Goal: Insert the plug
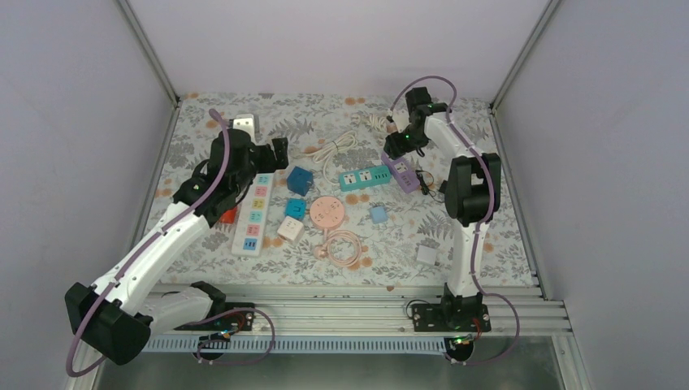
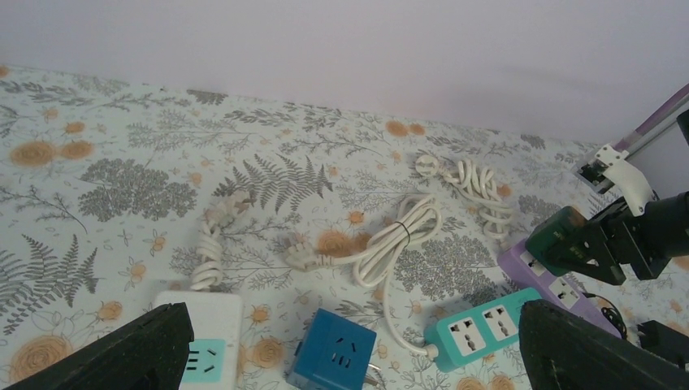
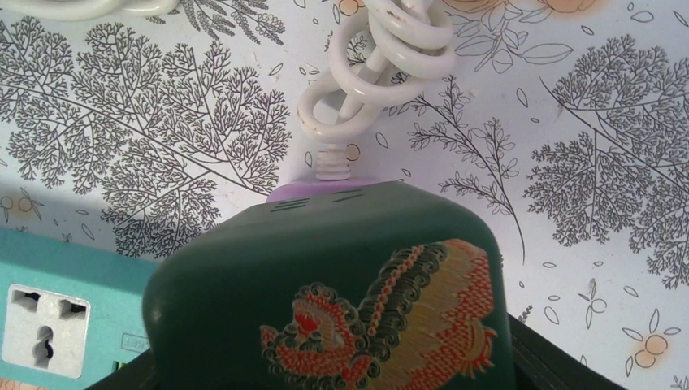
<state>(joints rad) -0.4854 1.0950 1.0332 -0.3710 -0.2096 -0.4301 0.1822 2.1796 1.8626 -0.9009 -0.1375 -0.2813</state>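
Observation:
My right gripper [image 1: 398, 145] is shut on a dark green plug adapter [image 3: 333, 284] with a red and gold phoenix pattern. It holds it just over the far end of the purple power strip [image 1: 403, 173], whose edge shows beyond the adapter in the right wrist view [image 3: 321, 192]. I cannot tell whether the prongs are in a socket. The left wrist view shows the adapter [image 2: 569, 240] over the purple strip [image 2: 540, 272]. My left gripper [image 1: 276, 153] is open and empty, hovering above the white power strip [image 2: 203, 333] and a blue cube socket [image 2: 333, 349].
A teal power strip [image 1: 364, 178] lies beside the purple one. A coiled white cord [image 1: 337, 150], a pink round socket [image 1: 327, 211] with its pink cable [image 1: 345, 246], small blue and white cubes [image 1: 290, 228] and a white adapter [image 1: 426, 254] are scattered mid-table.

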